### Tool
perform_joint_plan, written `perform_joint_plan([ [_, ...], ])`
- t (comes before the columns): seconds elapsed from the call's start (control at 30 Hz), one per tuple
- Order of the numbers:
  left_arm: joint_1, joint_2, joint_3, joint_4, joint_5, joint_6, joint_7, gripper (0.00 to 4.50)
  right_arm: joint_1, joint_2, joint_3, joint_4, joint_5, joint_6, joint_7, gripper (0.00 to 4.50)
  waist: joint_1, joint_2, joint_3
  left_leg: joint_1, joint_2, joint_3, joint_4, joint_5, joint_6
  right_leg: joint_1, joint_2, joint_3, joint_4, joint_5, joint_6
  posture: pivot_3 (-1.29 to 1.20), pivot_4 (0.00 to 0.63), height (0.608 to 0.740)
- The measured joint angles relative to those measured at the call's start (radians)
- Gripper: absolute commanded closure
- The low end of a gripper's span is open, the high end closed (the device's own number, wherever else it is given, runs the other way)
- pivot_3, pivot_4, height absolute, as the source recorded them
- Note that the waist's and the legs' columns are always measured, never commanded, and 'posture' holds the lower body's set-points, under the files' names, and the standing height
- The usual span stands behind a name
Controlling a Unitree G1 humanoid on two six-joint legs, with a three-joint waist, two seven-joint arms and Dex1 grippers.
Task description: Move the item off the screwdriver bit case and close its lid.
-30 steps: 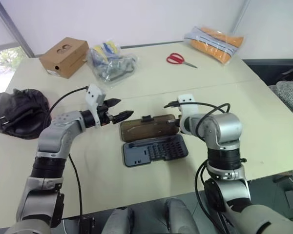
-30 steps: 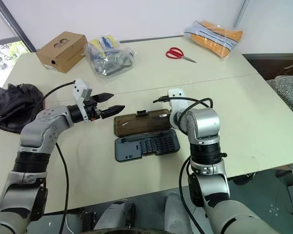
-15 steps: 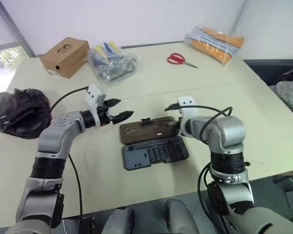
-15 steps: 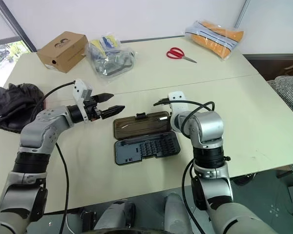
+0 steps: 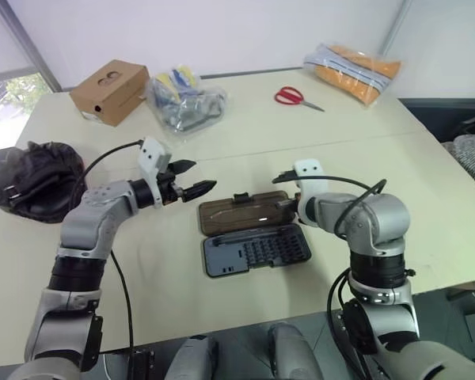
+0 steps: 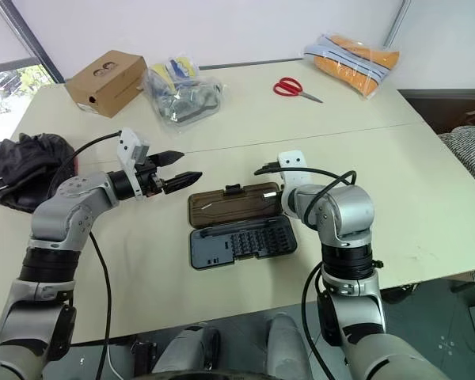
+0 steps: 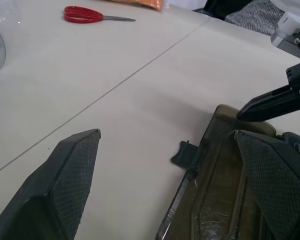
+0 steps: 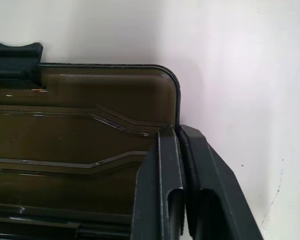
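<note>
A: Where has the mitt [image 5: 32, 176] ended up?

B: At the far left edge of the frame, lying on the pale surface [image 5: 427, 198], well apart from the screwdriver bit case [image 5: 257, 248]. Nothing rests on the case.

A: And the case itself?

B: Just below the centre of the frame, spread open. The grey tray with its rows of bits lies nearer the lower edge, and the smoky lid [image 5: 243, 214] lies flat on the surface just above it, its small black latch [image 5: 240, 196] pointing toward the top of the frame.

A: The grippers?

B: The left gripper [image 5: 195, 179] hangs left of centre with its two fingers spread wide, pointing toward the lid and clear of it, with nothing between them. The right gripper [image 8: 179, 175] is at the lid's right end. In the right wrist view its fingers [image 8: 215, 190] stand nearly together, one on each side of the lid's edge near the corner; I cannot tell whether they are pinching it.

A: What else is on the surface?

B: Along the top of the frame: a cardboard box [image 5: 111, 92], a clear bag of parts [image 5: 182, 101], red scissors [image 5: 294, 96] and an orange packet [image 5: 350, 65]
</note>
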Motion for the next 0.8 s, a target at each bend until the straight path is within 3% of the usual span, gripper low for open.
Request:
perform_joint_plan([
  [0.2,0.008,0.007,-0.002,-0.018,-0.01,0.028,-0.021,0.0,0.006,-0.011,-0.009,0.0,0.033,0.0,-0.04,0.04,0.0,0.0,0.0,0.0,0.0,0.0,0.0,0.0,0.0,0.0,0.0,0.0,0.0,0.0,0.0,0.0,0.15,0.74],
  [0.8,0.016,0.018,-0.003,-0.05,-0.05,0.076,-0.084,0.0,0.005,-0.03,-0.052,-0.109,0.051,0.0,-0.045,0.04,0.001,0.0,0.0,0.0,0.0,0.001,0.0,0.0,0.0,0.0,0.0,0.0,0.0,0.0,0.0,0.0,0.15,0.74],
])
